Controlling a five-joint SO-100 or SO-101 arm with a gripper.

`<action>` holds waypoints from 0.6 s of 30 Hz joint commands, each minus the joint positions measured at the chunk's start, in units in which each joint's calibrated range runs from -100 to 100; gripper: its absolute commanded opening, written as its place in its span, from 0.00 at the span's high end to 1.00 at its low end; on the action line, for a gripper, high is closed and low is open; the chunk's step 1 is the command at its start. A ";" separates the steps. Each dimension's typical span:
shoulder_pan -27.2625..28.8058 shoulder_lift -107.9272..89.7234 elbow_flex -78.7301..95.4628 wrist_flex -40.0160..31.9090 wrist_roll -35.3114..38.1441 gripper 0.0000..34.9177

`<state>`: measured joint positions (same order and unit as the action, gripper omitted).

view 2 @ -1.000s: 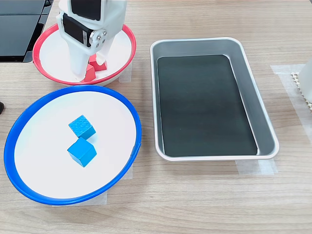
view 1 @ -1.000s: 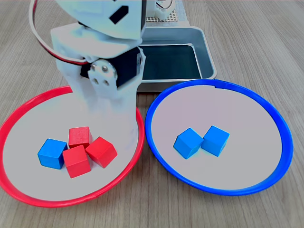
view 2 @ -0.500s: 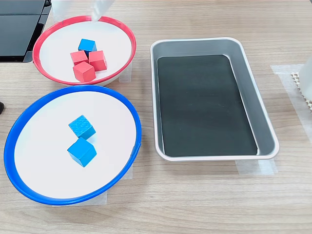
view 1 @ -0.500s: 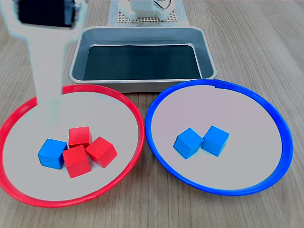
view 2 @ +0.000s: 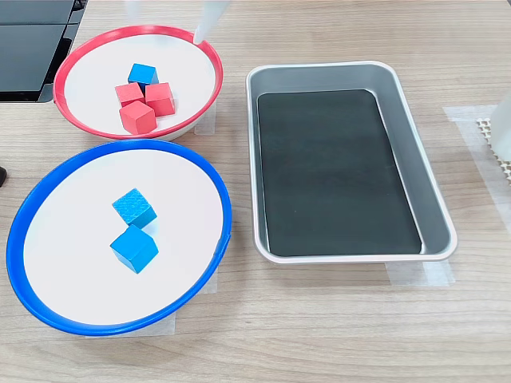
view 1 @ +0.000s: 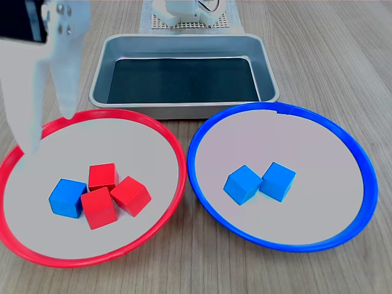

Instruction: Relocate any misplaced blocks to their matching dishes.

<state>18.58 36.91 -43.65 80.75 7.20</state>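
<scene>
The misplaced blue block (view 1: 67, 198) lies in the red-rimmed dish (view 1: 160, 131), pressed against the cluster of three red blocks (view 1: 110, 194) on the cluster's side toward the first exterior view's left. Relative to that block, the tool (view 1: 46, 131) hangs above and beyond it, over the far rim of the same dish, with its two pale fingers (view 1: 64, 79) spread apart and nothing held between them. The coming move is judged to turn on this offset: the tool would have to be brought down and toward the near side of the dish. The block's free face points away from the red cluster.

In the second exterior view only the fingertips (view 2: 204, 28) are seen at the top edge, but the blue block (view 2: 142, 74) is shown touching red blocks. The blue-rimmed dish (view 1: 361, 159) beside it holds two blue blocks (view 1: 260, 182); behind the red-rimmed dish a grey tray (view 1: 184, 46) rests on the bench (view 1: 331, 49).
</scene>
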 commanded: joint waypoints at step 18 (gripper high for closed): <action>-1.60 18.65 -28.22 4.64 -1.51 0.35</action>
<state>17.61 55.24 -69.24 86.87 5.89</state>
